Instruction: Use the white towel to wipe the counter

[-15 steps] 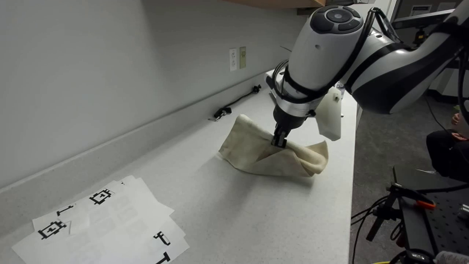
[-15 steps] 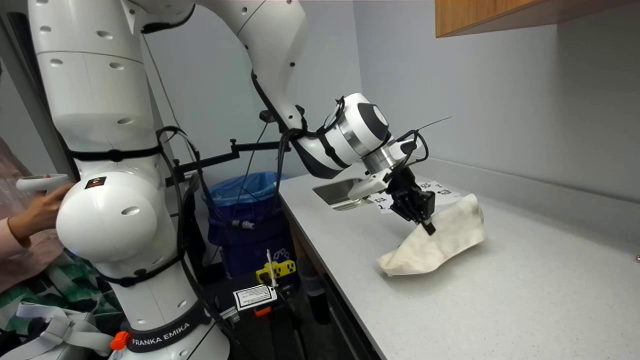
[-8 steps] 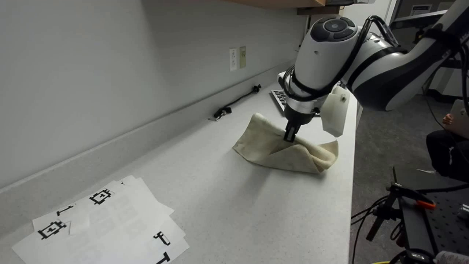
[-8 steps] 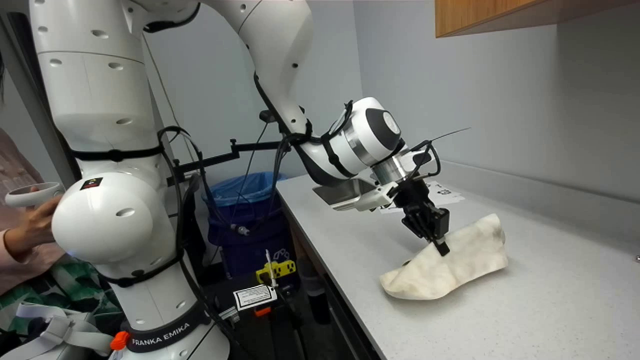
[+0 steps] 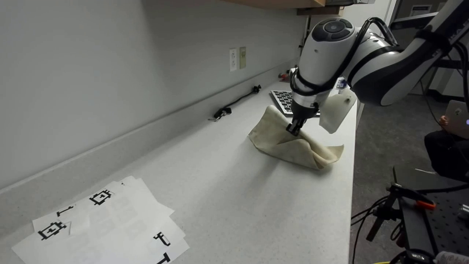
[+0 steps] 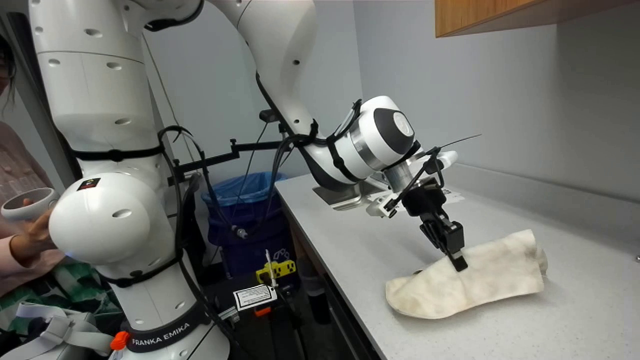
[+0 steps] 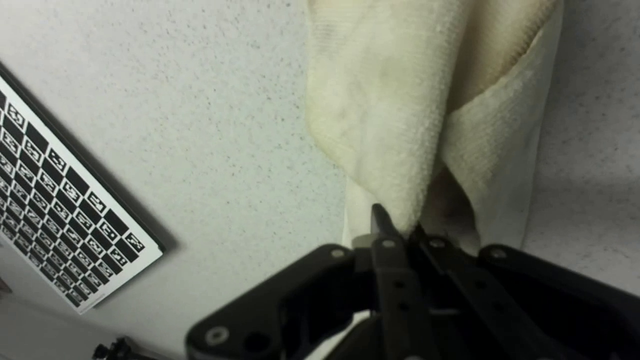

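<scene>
The desk [image 5: 227,205] runs long and pale in an exterior view, with overlapping sheets [image 5: 110,223] in the foreground. Well apart from them the towel [image 6: 480,287] rests rumpled on the desk, one corner near the front edge; how firmly it presses I cannot tell. The board [image 7: 65,205] lies near the towel, not touching it. The tool [image 7: 398,218] has its jaws together, clamped on the towel's upper fold. The step in hand is, I judge, the wipe itself. The next move calls for a low, level sweep, the fold held firmly and the board avoided.
</scene>
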Action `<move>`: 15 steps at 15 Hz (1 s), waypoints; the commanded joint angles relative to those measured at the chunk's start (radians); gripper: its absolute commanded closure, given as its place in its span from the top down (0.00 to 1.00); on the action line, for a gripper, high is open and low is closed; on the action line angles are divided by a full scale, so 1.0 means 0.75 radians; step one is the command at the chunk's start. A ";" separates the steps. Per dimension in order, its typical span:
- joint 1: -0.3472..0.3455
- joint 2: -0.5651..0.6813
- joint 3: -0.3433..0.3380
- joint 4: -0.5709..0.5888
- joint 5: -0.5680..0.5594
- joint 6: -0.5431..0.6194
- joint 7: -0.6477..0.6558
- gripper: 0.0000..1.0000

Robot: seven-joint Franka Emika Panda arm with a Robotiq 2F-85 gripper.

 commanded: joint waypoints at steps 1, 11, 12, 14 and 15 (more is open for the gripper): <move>-0.007 -0.003 -0.004 -0.007 0.044 0.032 0.092 0.01; 0.000 0.000 -0.001 -0.005 0.107 0.003 0.100 0.04; 0.000 0.000 -0.001 -0.005 0.107 0.003 0.100 0.04; 0.000 0.000 -0.001 -0.005 0.107 0.003 0.100 0.04; 0.000 0.000 -0.001 -0.005 0.107 0.003 0.100 0.04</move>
